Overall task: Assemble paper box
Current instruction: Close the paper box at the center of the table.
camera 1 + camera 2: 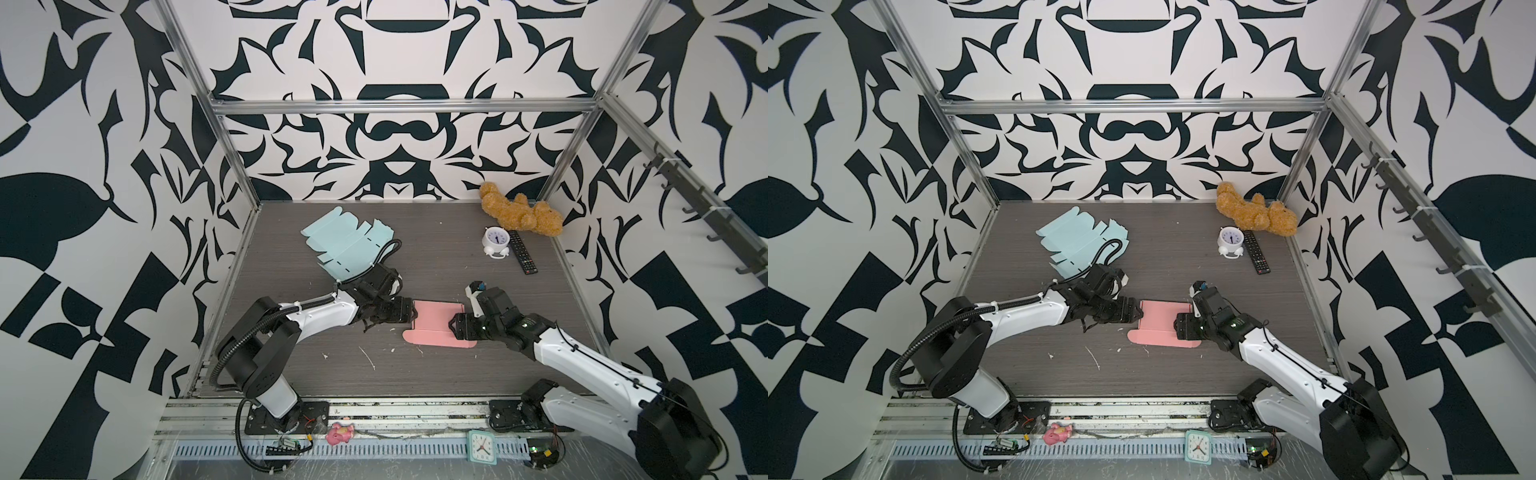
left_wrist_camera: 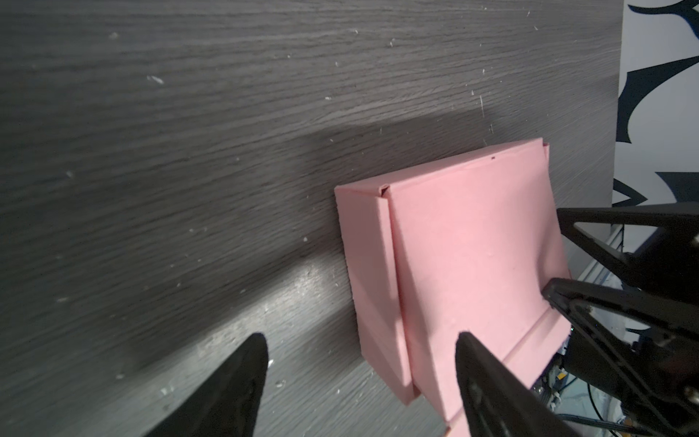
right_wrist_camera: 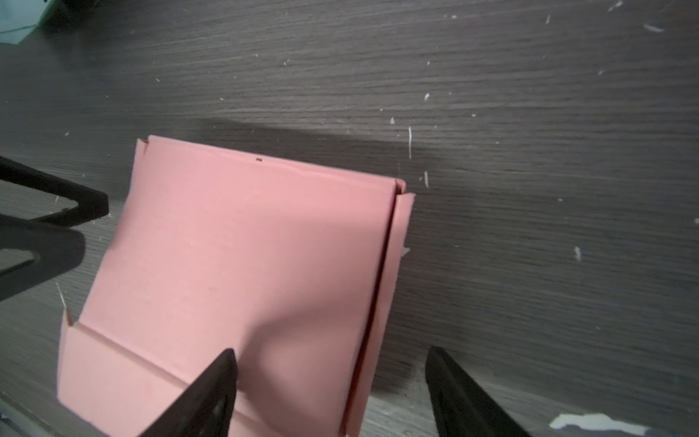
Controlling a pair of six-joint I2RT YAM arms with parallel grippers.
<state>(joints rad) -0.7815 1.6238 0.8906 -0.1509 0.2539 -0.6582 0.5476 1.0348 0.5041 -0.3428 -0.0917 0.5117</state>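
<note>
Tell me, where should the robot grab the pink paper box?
Probably the folded side panel at either end of the pink paper box. It slopes up from the table, giving an edge a pincer can straddle, while the top is broad and flat. Come in low from the two ends, where the open left pincer and right pincer sit.

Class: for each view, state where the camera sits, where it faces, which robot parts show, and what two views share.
Top views: high at the front, facing down at the table; left arm and right arm show.
Left wrist: on left arm, facing past left gripper at the box.
Right wrist: on right arm, facing past right gripper at the box.
Shared: both wrist views show the box and the other gripper.
</note>
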